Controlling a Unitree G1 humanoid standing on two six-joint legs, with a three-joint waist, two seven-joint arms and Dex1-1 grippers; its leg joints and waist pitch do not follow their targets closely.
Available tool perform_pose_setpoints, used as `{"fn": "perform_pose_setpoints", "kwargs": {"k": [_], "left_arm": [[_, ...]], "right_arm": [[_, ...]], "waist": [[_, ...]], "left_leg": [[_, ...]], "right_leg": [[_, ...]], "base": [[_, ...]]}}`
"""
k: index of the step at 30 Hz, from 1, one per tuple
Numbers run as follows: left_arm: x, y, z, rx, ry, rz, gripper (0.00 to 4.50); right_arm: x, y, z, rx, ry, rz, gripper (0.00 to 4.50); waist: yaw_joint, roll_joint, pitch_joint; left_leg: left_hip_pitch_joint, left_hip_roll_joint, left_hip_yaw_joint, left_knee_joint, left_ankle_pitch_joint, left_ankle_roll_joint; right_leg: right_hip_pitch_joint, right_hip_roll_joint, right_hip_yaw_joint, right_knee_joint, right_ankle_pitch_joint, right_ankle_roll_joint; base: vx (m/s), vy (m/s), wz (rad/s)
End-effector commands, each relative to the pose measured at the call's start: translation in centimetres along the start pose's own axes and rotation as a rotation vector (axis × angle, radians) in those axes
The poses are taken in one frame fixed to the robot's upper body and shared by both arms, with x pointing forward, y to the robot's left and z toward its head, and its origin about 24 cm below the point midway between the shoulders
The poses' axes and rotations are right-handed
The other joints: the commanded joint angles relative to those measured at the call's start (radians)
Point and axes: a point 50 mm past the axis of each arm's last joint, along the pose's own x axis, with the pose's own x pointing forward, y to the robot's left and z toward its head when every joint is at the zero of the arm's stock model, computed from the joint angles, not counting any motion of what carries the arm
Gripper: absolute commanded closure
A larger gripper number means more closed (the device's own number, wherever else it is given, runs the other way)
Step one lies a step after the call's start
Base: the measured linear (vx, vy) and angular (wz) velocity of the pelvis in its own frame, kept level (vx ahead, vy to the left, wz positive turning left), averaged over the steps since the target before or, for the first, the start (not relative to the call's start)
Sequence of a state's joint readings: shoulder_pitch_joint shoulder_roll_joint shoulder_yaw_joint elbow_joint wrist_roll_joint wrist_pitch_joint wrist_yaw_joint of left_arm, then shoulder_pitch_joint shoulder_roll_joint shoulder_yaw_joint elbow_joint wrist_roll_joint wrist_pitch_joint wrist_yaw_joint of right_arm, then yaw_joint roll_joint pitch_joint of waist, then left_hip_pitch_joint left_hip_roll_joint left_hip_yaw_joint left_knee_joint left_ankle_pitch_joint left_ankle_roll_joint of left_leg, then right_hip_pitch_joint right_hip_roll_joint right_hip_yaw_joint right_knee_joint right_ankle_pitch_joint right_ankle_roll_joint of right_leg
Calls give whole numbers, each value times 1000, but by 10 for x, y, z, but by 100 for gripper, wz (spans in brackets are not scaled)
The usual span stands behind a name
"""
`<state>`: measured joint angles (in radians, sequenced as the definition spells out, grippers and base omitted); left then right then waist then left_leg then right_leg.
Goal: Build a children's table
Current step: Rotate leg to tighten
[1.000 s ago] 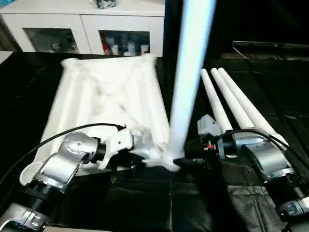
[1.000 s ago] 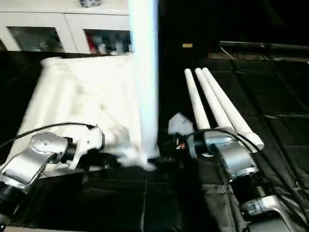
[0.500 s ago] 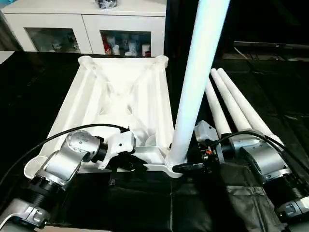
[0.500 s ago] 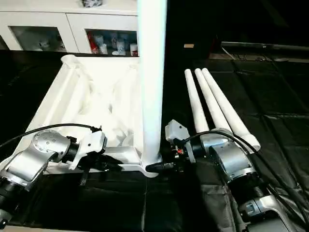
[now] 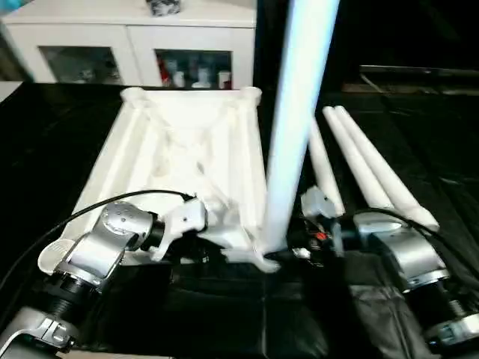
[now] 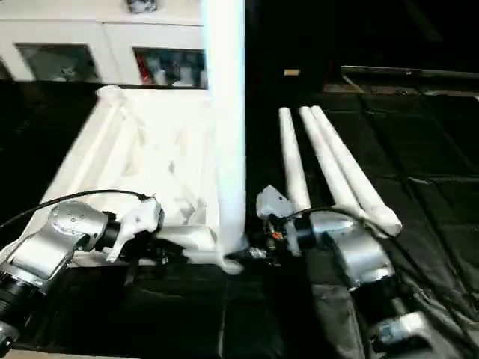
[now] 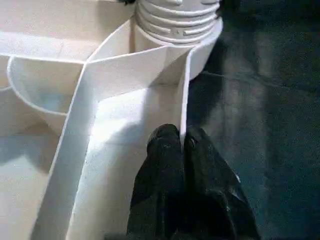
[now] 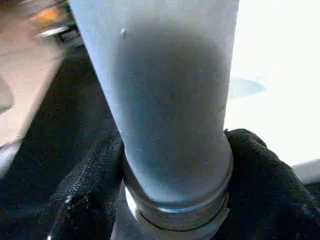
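Currently table top (image 5: 179,161) lies upside-down on black mat (image 5: 224,314), one leg (image 5: 296,112) upright in near corner socket (image 7: 177,22). Left gripper (image 7: 177,142) pinched closed on rim rib. Right gripper (image 8: 172,165) apparently clamps leg base (fingers either side). Three spare legs (image 5: 359,161) beside top.

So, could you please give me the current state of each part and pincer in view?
Tabletop: lying upside down, ribbed underside up.
Upright leg: standing in the near corner socket, threads still showing.
Three spare legs: lying side by side beside the tabletop, not fitted.
Left pincer: shut on the tabletop's edge wall.
Right pincer: fingers either side of the upright leg's base, gripping it.
Cabinet: glass doors closed.
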<state>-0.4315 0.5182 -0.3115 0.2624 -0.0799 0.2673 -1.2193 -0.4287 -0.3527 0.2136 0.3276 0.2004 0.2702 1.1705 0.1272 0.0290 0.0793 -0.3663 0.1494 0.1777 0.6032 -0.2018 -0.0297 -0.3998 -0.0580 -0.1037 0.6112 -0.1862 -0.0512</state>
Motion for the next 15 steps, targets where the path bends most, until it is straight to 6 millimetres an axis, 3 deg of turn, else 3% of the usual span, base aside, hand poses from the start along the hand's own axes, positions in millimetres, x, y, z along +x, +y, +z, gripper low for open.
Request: {"fn": "perform_pose_setpoints", "kwargs": {"k": [1, 4, 6, 8, 14, 15], "left_arm": [[8, 1, 19, -24, -102, 85, 450], [12, 1, 25, -75, -135, 146, 450], [17, 4, 30, -174, -161, 291, 450], [19, 6, 32, -205, -172, 350, 450], [31, 4, 50, -265, -228, 503, 450], [31, 4, 51, -264, -229, 500, 450]], "right_arm": [[20, -1, -5, 66, -10, -114, 178], [32, -2, -5, 137, -48, -198, 178], [55, 0, -7, 224, -85, -322, 178], [62, 0, -8, 256, -88, -364, 178], [81, -4, -6, 326, -109, -545, 178], [80, -4, -5, 323, -111, -549, 122]], "waist": [[-3, 5, -68], [-27, 1, -63], [-39, 0, -60], [-41, 1, -61], [-44, -2, -62], [-44, 0, -63]], "left_leg": [[6, 94, -46, -76, -177, 30], [1, 90, -49, -78, -181, 22], [5, 90, -44, -76, -173, 28], [6, 84, -43, -74, -160, 34], [6, 90, -42, -77, -132, 50], [5, 89, -42, -75, -122, 56]], "right_leg": [[62, -123, 75, -85, -294, -180], [62, -123, 73, -94, -351, -157], [55, -121, 76, -97, -341, -162], [55, -119, 75, -99, -352, -156], [52, -118, 79, -91, -271, -166], [54, -117, 78, -90, -248, -170]], "base": [[0, 0, 0], [0, 0, 0], [0, 0, 0], [0, 0, 0], [0, 0, 0], [0, 0, 0]]}}
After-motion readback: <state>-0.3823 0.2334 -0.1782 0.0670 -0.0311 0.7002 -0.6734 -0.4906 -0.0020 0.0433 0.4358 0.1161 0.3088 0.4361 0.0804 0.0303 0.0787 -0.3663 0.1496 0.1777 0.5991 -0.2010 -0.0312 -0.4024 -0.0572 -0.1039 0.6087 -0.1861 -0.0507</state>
